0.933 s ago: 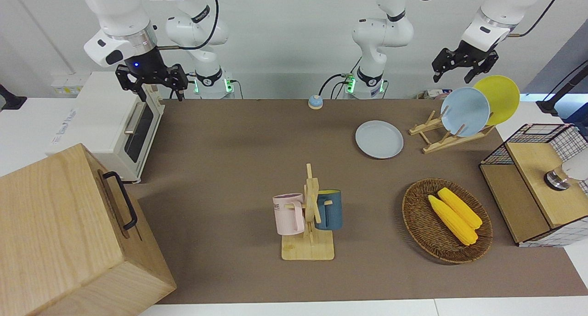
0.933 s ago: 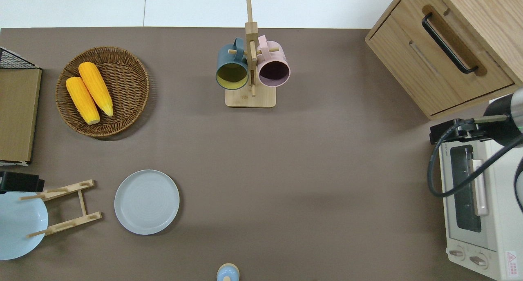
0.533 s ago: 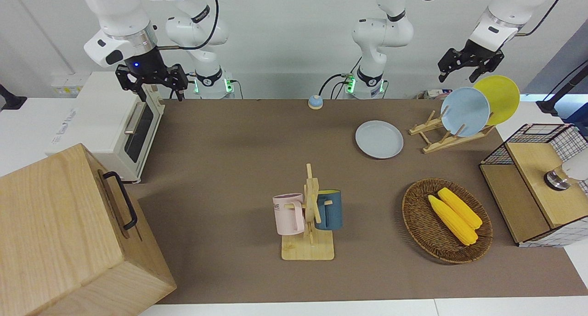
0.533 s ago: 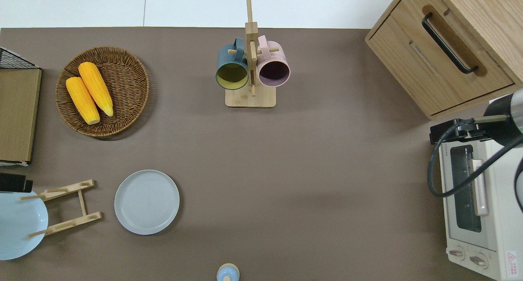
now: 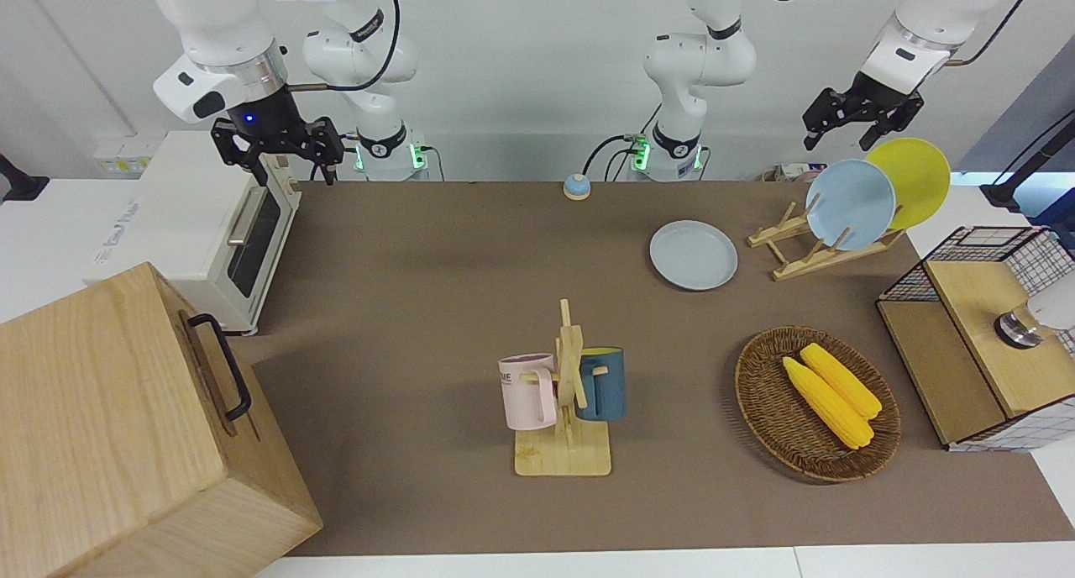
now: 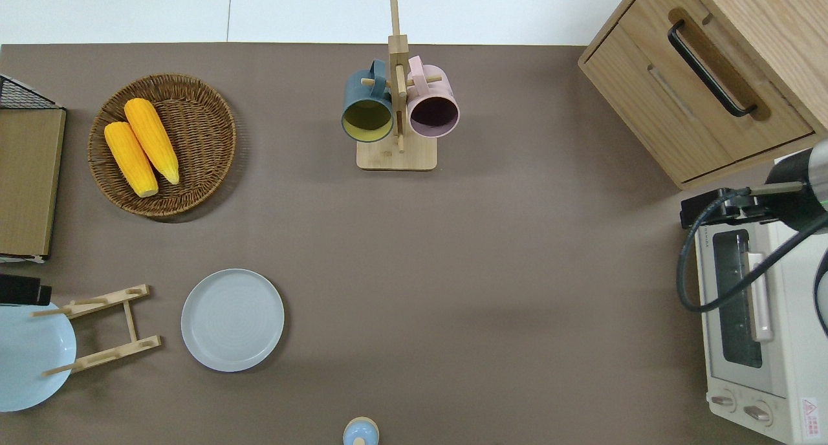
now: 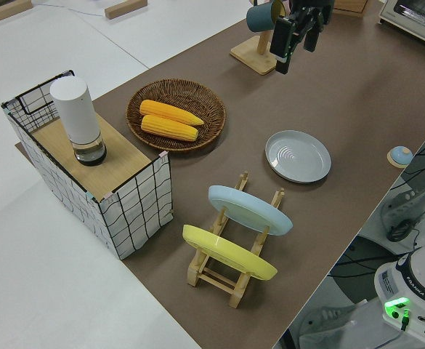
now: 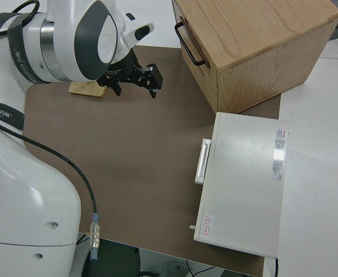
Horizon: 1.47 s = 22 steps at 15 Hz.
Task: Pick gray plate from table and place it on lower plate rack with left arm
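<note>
The gray plate (image 5: pixel 694 254) (image 6: pixel 232 319) (image 7: pixel 298 156) lies flat on the brown mat beside the lower plate rack (image 5: pixel 798 250) (image 6: pixel 103 328) (image 7: pixel 230 280). At the rack's other end, a light blue plate (image 5: pixel 850 204) and a yellow plate (image 5: pixel 915 175) lean on it. My left gripper (image 5: pixel 844 133) (image 7: pixel 293 51) hangs open and empty in the air. It is over the rack's end where those plates stand. My right gripper (image 5: pixel 294 170) (image 8: pixel 135 91) is parked, open and empty.
A wicker basket (image 6: pixel 194 173) with two corn cobs sits farther from the robots than the rack. A wooden mug stand (image 6: pixel 396 154) holds a blue and a pink mug. A wire crate (image 5: pixel 978 343), a toaster oven (image 6: pixel 750 322), a wooden drawer box (image 6: pixel 705 76) and a small bell (image 6: pixel 360 432) stand around the mat.
My left gripper has drifted a little toward the left arm's end of the table. The gray plate and the right arm have not moved.
</note>
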Tool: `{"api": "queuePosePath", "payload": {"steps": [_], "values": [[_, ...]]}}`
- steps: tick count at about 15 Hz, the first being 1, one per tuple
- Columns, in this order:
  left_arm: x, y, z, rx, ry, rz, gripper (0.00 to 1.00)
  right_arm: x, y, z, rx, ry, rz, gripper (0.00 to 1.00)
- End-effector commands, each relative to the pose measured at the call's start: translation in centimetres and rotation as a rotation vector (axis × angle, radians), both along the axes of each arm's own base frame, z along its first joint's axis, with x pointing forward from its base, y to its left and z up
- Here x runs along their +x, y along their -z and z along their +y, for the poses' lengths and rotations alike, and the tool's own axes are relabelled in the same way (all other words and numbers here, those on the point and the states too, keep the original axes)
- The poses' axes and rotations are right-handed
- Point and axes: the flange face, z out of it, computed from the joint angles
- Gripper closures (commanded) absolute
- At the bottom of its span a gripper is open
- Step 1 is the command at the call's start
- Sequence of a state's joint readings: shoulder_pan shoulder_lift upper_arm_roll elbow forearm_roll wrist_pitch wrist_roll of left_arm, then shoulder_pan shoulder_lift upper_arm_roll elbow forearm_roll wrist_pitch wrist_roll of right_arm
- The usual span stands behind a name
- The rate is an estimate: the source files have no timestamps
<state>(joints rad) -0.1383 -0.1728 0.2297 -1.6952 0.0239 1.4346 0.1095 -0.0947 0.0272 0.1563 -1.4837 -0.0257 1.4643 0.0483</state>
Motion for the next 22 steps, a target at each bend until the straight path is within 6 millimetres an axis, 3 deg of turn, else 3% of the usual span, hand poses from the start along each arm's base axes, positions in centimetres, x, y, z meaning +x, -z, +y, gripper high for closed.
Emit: {"api": "queuePosePath", "payload": {"steps": [1,5,13,18,22], "values": [[-0.4,0.4,-0.3,0.006,-0.001,0.026,0.00,0.0,-0.3,0.1,0.003,0.002,-0.005,0.017],[-0.8,0.8,-0.2,0.000,0.007,0.052,0.00,0.0,-0.3,0.1,0.003,0.003,-0.004,0.017],[-1.5,5.4,-0.7,-0.037,0.011,0.085,0.00,0.0,-0.3,0.1,0.003,0.002,-0.005,0.017],[-3.5,10.7,-1.1,-0.052,0.020,0.049,0.00,0.0,-0.3,0.1,0.003,0.002,-0.005,0.017],[-3.9,14.0,-1.5,-0.054,0.024,0.057,0.00,0.0,-0.3,0.1,0.003,0.003,-0.004,0.017]]}}
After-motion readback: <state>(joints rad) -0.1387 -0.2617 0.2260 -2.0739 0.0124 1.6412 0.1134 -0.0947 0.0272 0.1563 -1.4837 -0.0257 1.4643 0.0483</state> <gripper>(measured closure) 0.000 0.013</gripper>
